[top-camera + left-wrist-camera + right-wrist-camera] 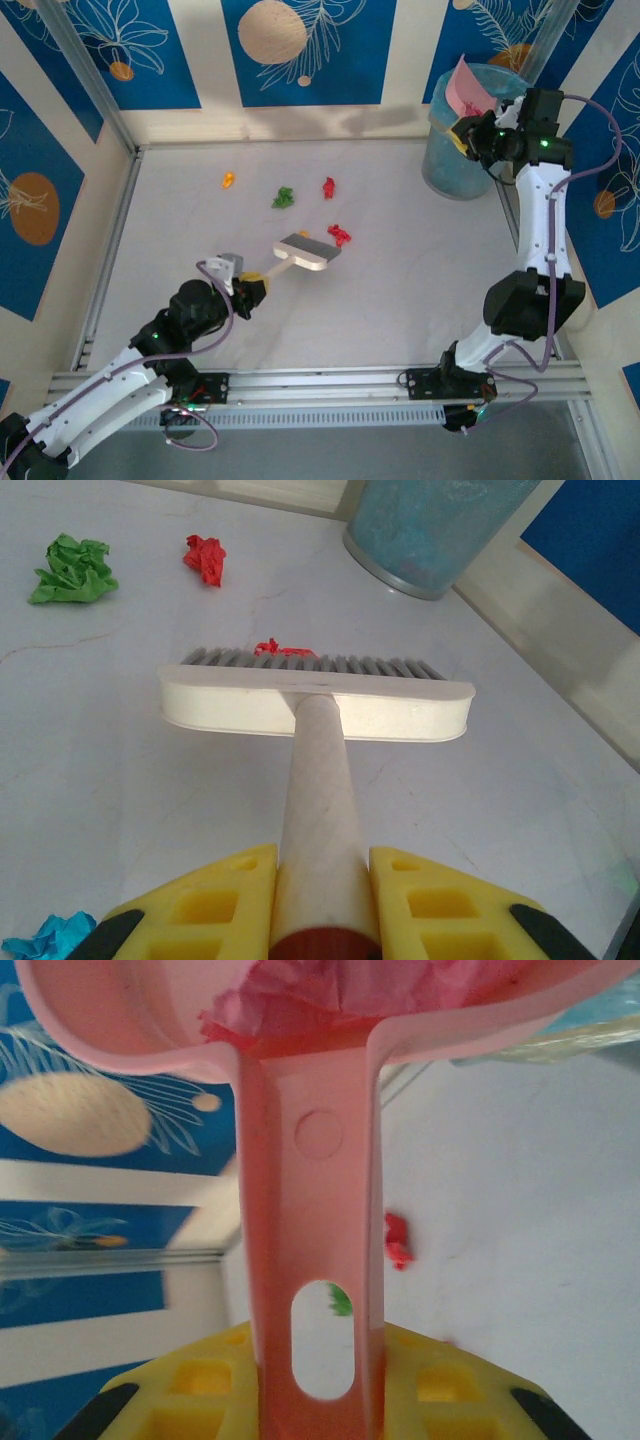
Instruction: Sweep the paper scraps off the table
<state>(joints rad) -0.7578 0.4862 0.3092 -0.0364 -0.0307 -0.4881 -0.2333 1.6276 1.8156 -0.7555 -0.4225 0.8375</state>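
Top view: the white table (400, 300) with the left gripper (254, 287) pinching the handle of a cream brush (310, 252), bristles turned to the far side. Of the paper scraps, one red scrap (340, 235) lies just beside the far right end of the brush head; a green scrap (283, 197) and a second red scrap (328, 187) lie beyond the brush, and an orange scrap (228, 180) lies beyond it to the left. Well apart from the brush, to the far right, stands a translucent blue bin (455, 160), where the right gripper (466, 136) holds a pink dustpan (466, 88) tilted at the rim. Left wrist view: the left gripper (322, 885) with its yellow fingers (205, 910) pressed against either side of the brush (315, 708) handle. The nearest red scrap (283, 649) peeks over the bristles, whether touching them cannot be told; the green scrap (72, 570) and second red scrap (205, 558) lie farther beyond, the bin (440, 530) beyond to the right. This closer angle brings in a cyan scrap (45, 942) on the handle side of the brush, beside the left finger. Right wrist view: the right gripper (315, 1375) clamped on the dustpan (310, 1190) handle — crumpled pink paper (290, 1005) sits in the pan, detail the top view leaves too small to tell. A red scrap (398, 1240) lies on the table (520, 1210); the green scrap (341, 1302) shows through the handle's slot.
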